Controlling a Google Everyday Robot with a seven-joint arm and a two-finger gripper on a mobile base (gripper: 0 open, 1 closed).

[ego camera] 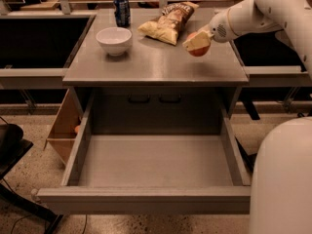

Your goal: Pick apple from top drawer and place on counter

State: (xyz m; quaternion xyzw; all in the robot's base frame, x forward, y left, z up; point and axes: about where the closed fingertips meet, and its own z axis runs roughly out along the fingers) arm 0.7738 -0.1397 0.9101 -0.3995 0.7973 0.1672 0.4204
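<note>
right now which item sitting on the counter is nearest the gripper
The chip bag, beside the gripper holding the apple; bowl and can sit farther off on the counter.

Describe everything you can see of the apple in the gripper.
The small round red-orange apple is clamped in the robot's gripper at the end of the white arm. The cream jaws cover most of it, so only its lower curve and a sliver on top show, and no stem is visible. It sits over the right rear part of the flat grey brushed-metal counter, just right of the yellow chip bag. Whether it touches the counter cannot be told.
</note>
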